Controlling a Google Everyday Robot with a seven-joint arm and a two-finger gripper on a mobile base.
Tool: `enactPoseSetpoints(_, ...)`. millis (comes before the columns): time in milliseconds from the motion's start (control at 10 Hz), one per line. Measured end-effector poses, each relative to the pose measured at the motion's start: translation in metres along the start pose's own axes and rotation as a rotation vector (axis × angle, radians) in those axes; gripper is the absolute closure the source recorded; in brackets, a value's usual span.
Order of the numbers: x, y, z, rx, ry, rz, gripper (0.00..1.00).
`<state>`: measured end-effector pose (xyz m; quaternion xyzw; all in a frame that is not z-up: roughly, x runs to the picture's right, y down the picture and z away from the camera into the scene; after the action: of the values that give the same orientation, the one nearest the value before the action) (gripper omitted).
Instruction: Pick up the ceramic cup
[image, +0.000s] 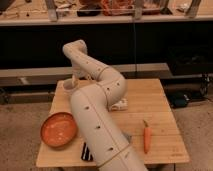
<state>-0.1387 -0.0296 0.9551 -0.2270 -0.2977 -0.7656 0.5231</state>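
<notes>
The ceramic cup (67, 85) is small and cream-white. It stands upright near the far left corner of the wooden table (150, 97). My cream arm rises from the front edge, bends over the table's middle and comes down at that corner. My gripper (75, 80) is right beside the cup's right side, partly hidden behind the wrist. I cannot tell whether it touches the cup.
A wide orange bowl (59, 129) sits at the front left. An orange carrot (147, 136) lies at the front right. A small white object (119, 104) rests by my elbow, and a dark flat object (86, 151) lies near the front edge. Shelves stand behind the table.
</notes>
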Motion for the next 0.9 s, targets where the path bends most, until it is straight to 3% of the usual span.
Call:
enactPoseSetpoints(100,0.0003,0.0004,-0.0003,-0.001,0.001,-0.003,0.21)
enactPoseSetpoints(400,-0.0003,0.0004,-0.0004,-0.004,0.0,-0.017,0.26)
enactPoseSetpoints(600,0.0002,0.0013,0.0,-0.006,0.0,-0.019,0.2)
enactPoseSetpoints(900,-0.0004,0.0011,0.001,-0.006,-0.003,-0.029,0.2)
